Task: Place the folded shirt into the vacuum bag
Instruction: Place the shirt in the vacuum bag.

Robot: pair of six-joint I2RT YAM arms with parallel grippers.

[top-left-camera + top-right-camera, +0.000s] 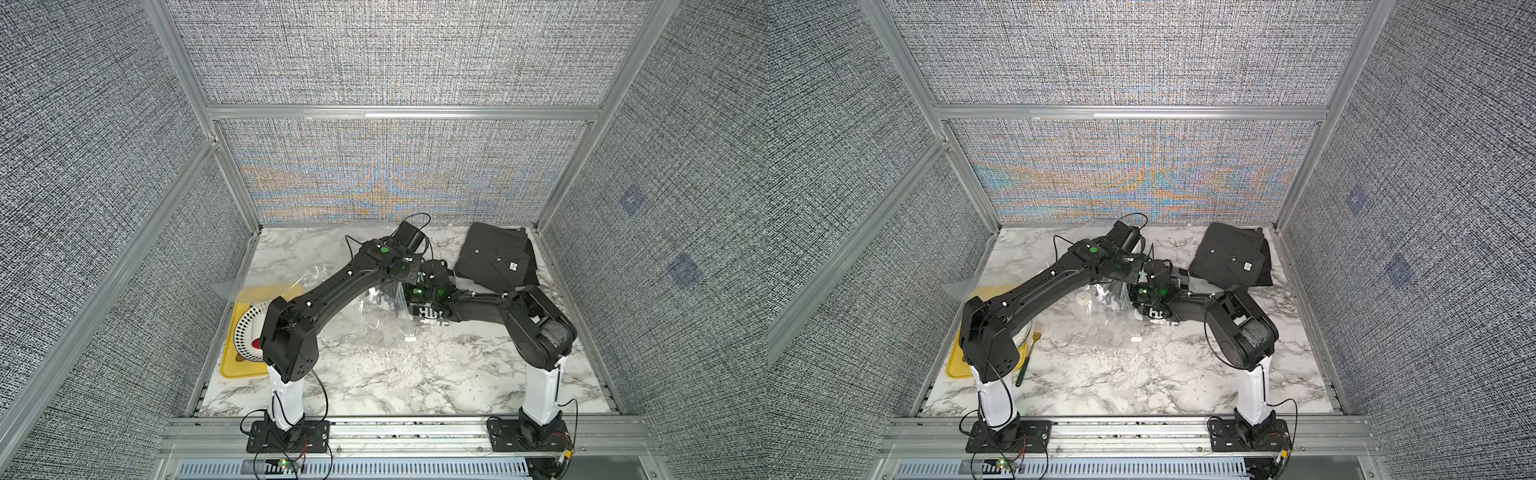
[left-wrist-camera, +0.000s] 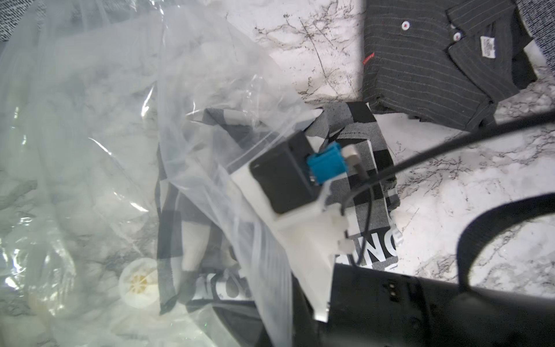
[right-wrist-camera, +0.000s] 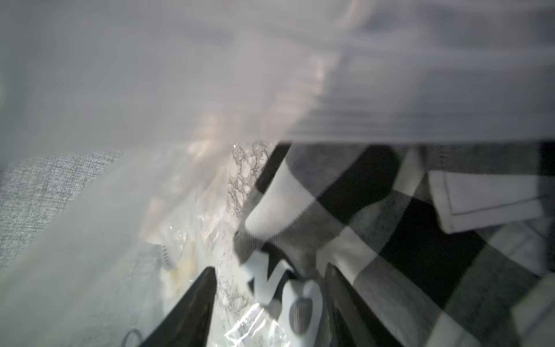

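Insertion of checked shirt into vacuum bag: left gripper pinched shut on upper film, seemingly raised to keep mouth agape; right gripper inside mouth, jaws parted, gripping nothing; shirt half in, half on table.

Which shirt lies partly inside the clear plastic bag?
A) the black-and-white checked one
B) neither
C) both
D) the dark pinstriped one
A: in the left wrist view the checked shirt shows partly through the vacuum bag, while the pinstriped shirt lies apart on the bare table.
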